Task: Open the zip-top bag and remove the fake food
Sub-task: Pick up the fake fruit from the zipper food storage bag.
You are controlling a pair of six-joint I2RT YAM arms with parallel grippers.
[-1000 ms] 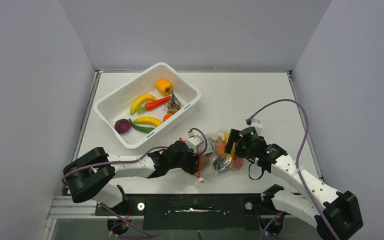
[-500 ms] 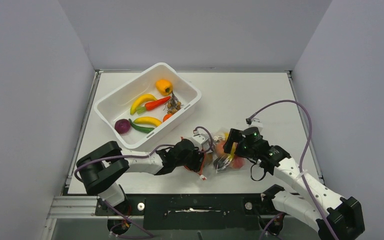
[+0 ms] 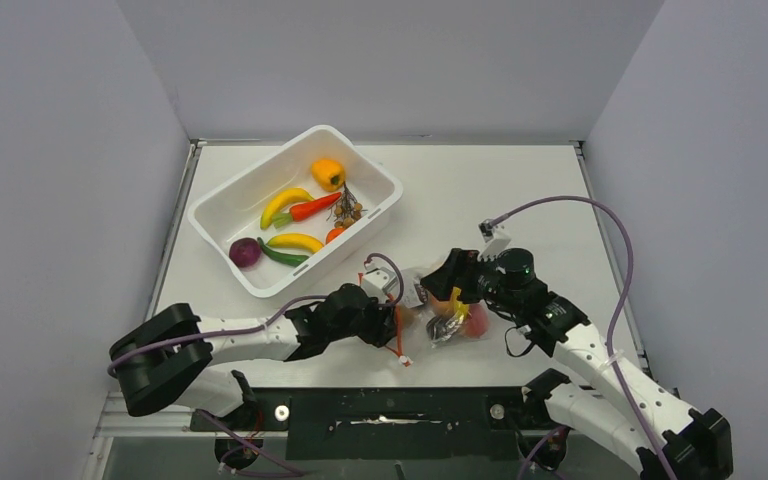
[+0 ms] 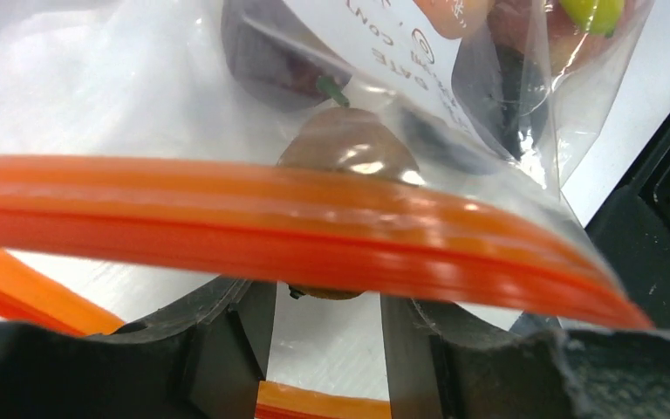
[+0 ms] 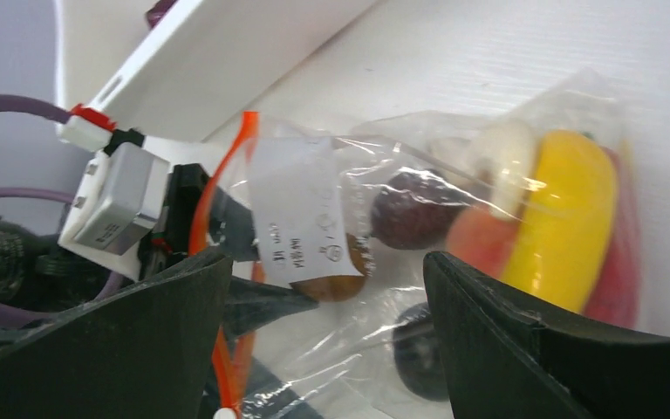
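Judging by the orange strip (image 4: 314,236) bowed apart, the bag (image 3: 438,318) on the table (image 3: 480,190) looks partly opened. The food (image 5: 567,209) is all inside. The left gripper (image 4: 327,301) sits at the mouth, grip unclear. The right gripper (image 3: 442,283) gapes, holding nothing.

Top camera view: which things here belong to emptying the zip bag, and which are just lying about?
Job in hand: zip-top bag; fake food inside it.
Lying about: white tub; toy produce in the tub.
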